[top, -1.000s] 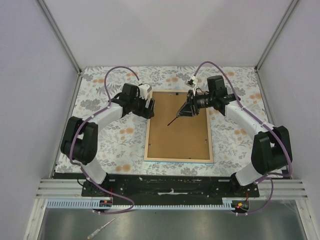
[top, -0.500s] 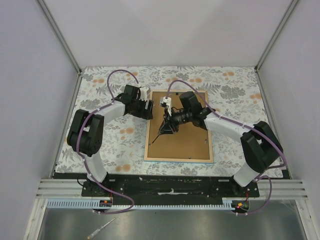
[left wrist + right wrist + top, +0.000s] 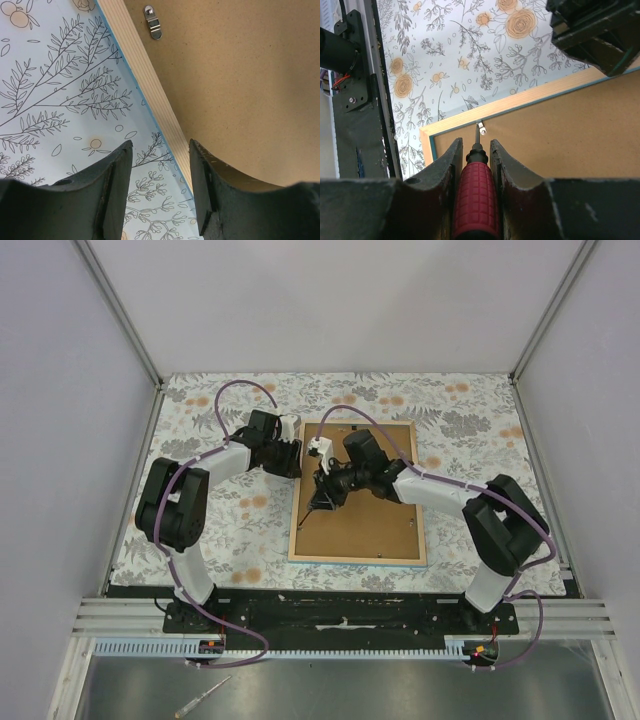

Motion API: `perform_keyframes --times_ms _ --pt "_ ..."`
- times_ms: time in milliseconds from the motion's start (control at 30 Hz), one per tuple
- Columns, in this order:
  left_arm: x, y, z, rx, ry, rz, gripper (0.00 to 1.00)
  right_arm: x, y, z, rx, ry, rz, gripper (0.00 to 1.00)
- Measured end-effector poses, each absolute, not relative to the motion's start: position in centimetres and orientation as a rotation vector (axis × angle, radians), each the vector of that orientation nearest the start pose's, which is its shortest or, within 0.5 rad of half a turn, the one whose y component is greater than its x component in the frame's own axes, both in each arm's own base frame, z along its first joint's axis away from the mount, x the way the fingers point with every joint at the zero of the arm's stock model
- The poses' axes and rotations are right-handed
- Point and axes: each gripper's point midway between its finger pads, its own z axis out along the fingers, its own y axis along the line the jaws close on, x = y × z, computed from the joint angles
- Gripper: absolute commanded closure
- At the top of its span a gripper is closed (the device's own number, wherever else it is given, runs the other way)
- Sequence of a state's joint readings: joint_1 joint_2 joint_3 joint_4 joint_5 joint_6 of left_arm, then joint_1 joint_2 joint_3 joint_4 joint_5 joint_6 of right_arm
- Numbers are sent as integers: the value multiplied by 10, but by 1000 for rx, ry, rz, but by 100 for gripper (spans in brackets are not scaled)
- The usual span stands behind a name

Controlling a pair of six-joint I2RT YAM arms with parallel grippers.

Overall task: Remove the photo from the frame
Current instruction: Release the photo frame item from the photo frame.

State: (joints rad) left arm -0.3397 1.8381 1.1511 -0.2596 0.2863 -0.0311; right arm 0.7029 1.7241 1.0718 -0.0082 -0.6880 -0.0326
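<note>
Here's the thin blue-edged rectangular frame [image 3: 357, 558], pale wood back up, lying mid-tabletop on the floral table cover [image 3: 230, 525]. Inside it sits the photo [image 3: 365, 530], picture side hidden, only its brown board showing. The left gripper [image 3: 160, 147] straddles the frame's left rail near the far corner, jaws parted. The right gripper [image 3: 475, 145] pinches a red-handled screwdriver [image 3: 476, 200], tip just beside a small metal clip [image 3: 481, 124]. Pale walls stand all round.

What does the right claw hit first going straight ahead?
The right claw grips a screwdriver; its tip likely meets the small metal tab at the frame's inner edge first, depth unclear.
</note>
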Motion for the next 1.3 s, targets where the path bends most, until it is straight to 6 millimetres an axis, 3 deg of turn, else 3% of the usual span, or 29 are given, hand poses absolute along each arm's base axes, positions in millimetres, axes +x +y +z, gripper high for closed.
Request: perform_keyframes --times_ms 233,467,867,1300 --pt "384 -190 38 502 2487 -511 59 254 378 111 -1201 1957 1080 100" --pt "384 -190 38 499 2488 -511 62 261 375 109 -1181 1968 1028 100" --pt "384 -190 38 498 2488 -512 79 268 379 108 -1186 1975 1015 100" --pt "383 -190 38 498 2489 -512 83 268 378 107 -1207 1974 1014 100"
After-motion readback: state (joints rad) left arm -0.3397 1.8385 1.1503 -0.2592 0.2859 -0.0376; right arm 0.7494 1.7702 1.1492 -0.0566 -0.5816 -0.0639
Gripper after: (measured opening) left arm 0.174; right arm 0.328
